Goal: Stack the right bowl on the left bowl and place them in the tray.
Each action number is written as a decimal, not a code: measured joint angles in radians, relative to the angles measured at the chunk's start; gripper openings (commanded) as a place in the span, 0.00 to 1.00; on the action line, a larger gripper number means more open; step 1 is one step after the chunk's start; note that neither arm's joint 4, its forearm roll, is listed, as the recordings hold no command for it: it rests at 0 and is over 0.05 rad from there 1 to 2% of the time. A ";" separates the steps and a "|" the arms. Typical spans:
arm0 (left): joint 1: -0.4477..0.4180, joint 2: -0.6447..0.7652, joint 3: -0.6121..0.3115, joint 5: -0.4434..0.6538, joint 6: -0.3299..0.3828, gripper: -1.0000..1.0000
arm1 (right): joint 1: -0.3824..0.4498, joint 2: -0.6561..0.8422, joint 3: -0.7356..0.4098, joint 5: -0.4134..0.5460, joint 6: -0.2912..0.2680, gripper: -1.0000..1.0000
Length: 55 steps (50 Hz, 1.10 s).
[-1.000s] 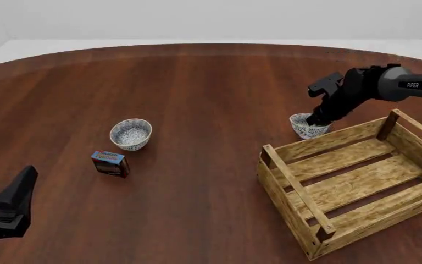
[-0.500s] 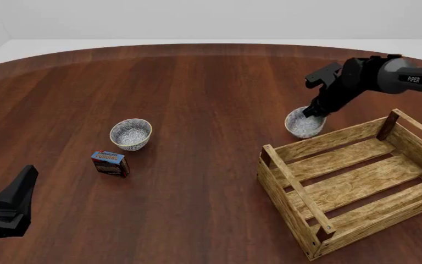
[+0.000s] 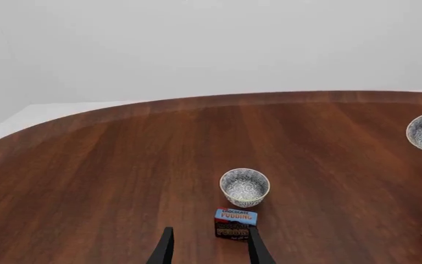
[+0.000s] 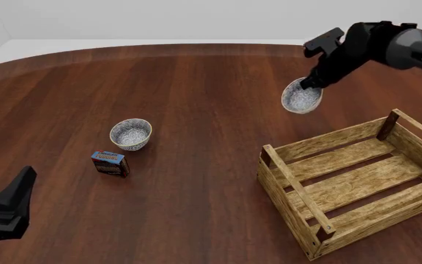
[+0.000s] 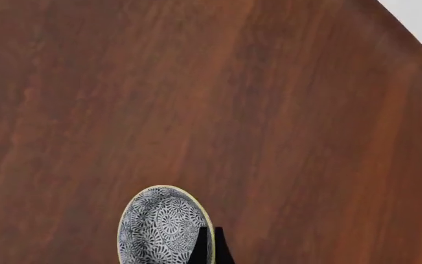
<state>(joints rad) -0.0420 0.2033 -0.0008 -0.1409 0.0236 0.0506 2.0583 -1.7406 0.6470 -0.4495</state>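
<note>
Nearest me, at the near left edge of the dark wooden round table, my left gripper hangs with its fingers parted, holding nothing. At the near right edge sits the large slatted light-wood crate tray. Further in, left of centre, the small blue-brown pudding box stands just beside the left speckled grey-white bowl. Farthest, toward the far right edge, my right gripper is clamped on the rim of the matching right bowl, held tilted, clear above the table.
</note>
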 measured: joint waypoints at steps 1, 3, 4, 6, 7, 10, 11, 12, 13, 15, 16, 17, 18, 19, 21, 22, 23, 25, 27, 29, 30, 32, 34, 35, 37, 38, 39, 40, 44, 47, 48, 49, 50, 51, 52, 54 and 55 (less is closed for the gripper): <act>0.000 -0.003 0.000 0.002 -0.001 1.00 | 0.004 -0.003 -0.006 0.003 0.003 0.00; 0.000 -0.010 0.000 0.008 -0.002 1.00 | 0.013 -0.008 -0.020 0.009 0.011 0.00; 0.000 -0.013 0.000 0.011 -0.002 1.00 | 0.019 -0.010 -0.026 0.011 0.014 0.00; 0.000 -0.019 0.000 0.016 -0.003 1.00 | 0.031 -0.014 -0.040 0.016 0.024 0.00; 0.000 -0.022 0.000 0.018 -0.004 1.00 | 0.038 -0.016 -0.047 0.018 0.030 0.00; -0.001 -0.031 0.000 0.025 -0.005 1.00 | 0.064 -0.021 -0.069 0.022 0.049 0.00; -0.001 -0.034 0.000 0.028 -0.006 1.00 | 0.074 -0.022 -0.077 0.023 0.056 0.00; -0.001 -0.037 0.000 0.030 -0.006 1.00 | 0.085 -0.023 -0.084 0.024 0.062 0.00; -0.001 -0.040 0.000 0.032 -0.007 1.00 | 0.095 -0.023 -0.091 0.026 0.069 0.00; -0.001 -0.045 0.000 0.037 -0.008 1.00 | 0.117 -0.024 -0.105 0.028 0.082 0.00; -0.001 -0.048 0.000 0.039 -0.008 1.00 | 0.129 -0.024 -0.113 0.029 0.090 0.00; -0.001 -0.050 0.000 0.041 -0.008 1.00 | 0.141 -0.025 -0.121 0.031 0.097 0.00; -0.001 -0.052 0.000 0.043 -0.009 1.00 | 0.153 -0.025 -0.129 0.032 0.105 0.00; -0.001 -0.055 0.000 0.045 -0.009 1.00 | 0.165 -0.025 -0.137 0.033 0.112 0.00; 0.000 -0.059 0.000 0.049 -0.010 1.00 | 0.191 -0.024 -0.153 0.035 0.127 0.00; 0.000 -0.061 0.000 0.051 -0.010 1.00 | 0.203 -0.024 -0.161 0.035 0.134 0.00; 0.000 -0.064 0.000 0.053 -0.011 1.00 | 0.215 -0.023 -0.169 0.036 0.141 0.00; 0.001 -0.068 0.000 0.056 -0.011 1.00 | 0.237 -0.020 -0.185 0.037 0.155 0.00; 0.001 -0.071 0.000 0.059 -0.011 1.00 | 0.261 -0.017 -0.200 0.036 0.171 0.00; 0.001 -0.075 0.000 0.062 -0.012 1.00 | 0.283 -0.012 -0.216 0.036 0.185 0.00; 0.001 -0.077 0.000 0.063 -0.012 1.00 | 0.293 -0.010 -0.223 0.035 0.192 0.00; 0.001 -0.080 0.000 0.066 -0.012 1.00 | 0.313 -0.006 -0.235 0.032 0.205 0.00; 0.001 -0.083 0.000 0.068 -0.012 1.00 | 0.332 -0.003 -0.244 0.029 0.218 0.00; 0.001 -0.084 0.000 0.069 -0.012 1.00 | 0.341 -0.002 -0.248 0.027 0.224 0.00; 0.001 -0.086 0.000 0.071 -0.012 1.00 | 0.360 -0.001 -0.255 0.023 0.239 0.00; 0.002 -0.086 0.000 0.072 -0.012 1.00 | 0.370 0.000 -0.258 0.021 0.245 0.00; 0.002 -0.087 0.000 0.072 -0.012 1.00 | 0.379 0.001 -0.261 0.019 0.252 0.00; 0.002 -0.087 0.000 0.073 -0.012 1.00 | 0.388 0.002 -0.263 0.017 0.258 0.00; 0.002 -0.090 0.000 0.075 -0.012 1.00 | 0.424 0.004 -0.267 0.004 0.285 0.00; 0.002 -0.092 0.000 0.076 -0.012 1.00 | 0.452 0.005 -0.261 -0.009 0.305 0.00; 0.002 -0.092 0.000 0.077 -0.012 1.00 | 0.461 0.005 -0.258 -0.014 0.312 0.00; 0.002 -0.092 0.000 0.077 -0.012 1.00 | 0.470 0.005 -0.255 -0.020 0.319 0.00; 0.002 -0.092 0.000 0.077 -0.012 1.00 | 0.478 0.005 -0.251 -0.025 0.326 0.00; 0.002 -0.092 0.000 0.077 -0.011 1.00 | 0.487 0.005 -0.248 -0.031 0.333 0.00; 0.002 -0.092 0.000 0.078 -0.011 1.00 | 0.495 0.005 -0.244 -0.037 0.341 0.00; 0.002 -0.093 0.000 0.078 -0.011 1.00 | 0.509 0.005 -0.236 -0.048 0.354 0.00; 0.002 -0.093 0.000 0.078 -0.011 1.00 | 0.516 0.004 -0.232 -0.054 0.361 0.00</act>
<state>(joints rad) -0.0402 0.1106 -0.0008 -0.0628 0.0126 0.5667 2.0627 -1.9722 0.5932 -0.0886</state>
